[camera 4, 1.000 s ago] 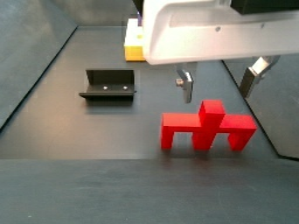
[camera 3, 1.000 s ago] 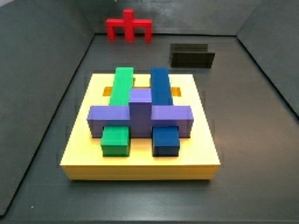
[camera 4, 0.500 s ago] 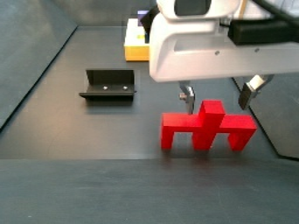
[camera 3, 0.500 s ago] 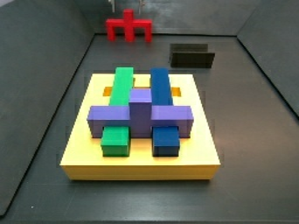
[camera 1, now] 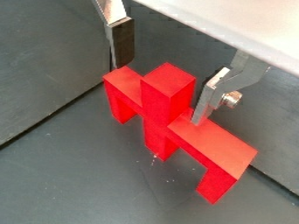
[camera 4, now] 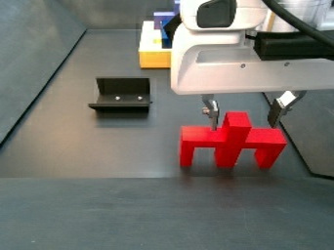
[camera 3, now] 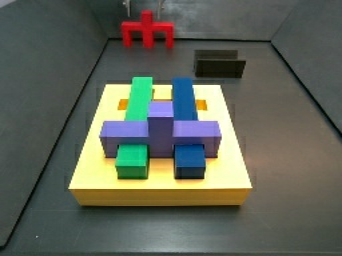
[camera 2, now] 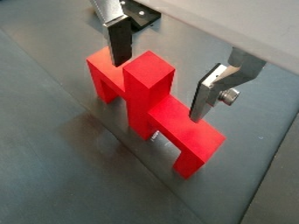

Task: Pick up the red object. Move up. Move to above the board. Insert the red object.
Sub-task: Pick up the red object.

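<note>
Red object (camera 4: 232, 145) on floor, gripper (camera 4: 243, 109) jaws apart astride its stem, fixture (camera 4: 121, 95) nearby

I work in a laboratory test cell, not a home or shop. A plain dark grey floor (camera 3: 287, 215) with raised dark walls encloses the area. The fixture (camera 4: 120, 95) stands on the floor at 10 o'clock from my gripper (camera 4: 243, 113). The only other contents are moulded test pieces: the red object (camera 4: 232, 144) and the board (camera 3: 160, 178), yellow, slotted, with green, blue and purple pieces on it.
</note>
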### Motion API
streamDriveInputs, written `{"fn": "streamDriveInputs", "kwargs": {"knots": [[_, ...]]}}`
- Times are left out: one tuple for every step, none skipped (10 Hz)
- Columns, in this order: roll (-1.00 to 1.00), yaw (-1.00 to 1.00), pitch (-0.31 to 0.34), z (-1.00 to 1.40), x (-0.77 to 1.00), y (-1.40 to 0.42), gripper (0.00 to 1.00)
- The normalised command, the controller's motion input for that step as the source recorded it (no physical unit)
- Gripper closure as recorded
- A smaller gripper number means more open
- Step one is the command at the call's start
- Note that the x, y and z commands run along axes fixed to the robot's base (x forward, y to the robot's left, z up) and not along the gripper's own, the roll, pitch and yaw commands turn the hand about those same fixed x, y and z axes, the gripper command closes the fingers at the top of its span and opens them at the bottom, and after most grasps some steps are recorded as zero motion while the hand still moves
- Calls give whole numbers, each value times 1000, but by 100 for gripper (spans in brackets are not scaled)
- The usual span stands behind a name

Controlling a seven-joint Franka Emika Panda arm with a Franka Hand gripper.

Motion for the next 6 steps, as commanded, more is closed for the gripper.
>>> {"fn": "streamDriveInputs", "kwargs": {"knots": [[354,-66,109,-197,0,-3,0],[333,-23,101,-220,0,0,0],[266,-51,110,-151,0,0,0],[197,-71,110,-34,0,14,0],[64,-11,54,0,20,0,0],[0,0,0,0,0,0,0]]}}
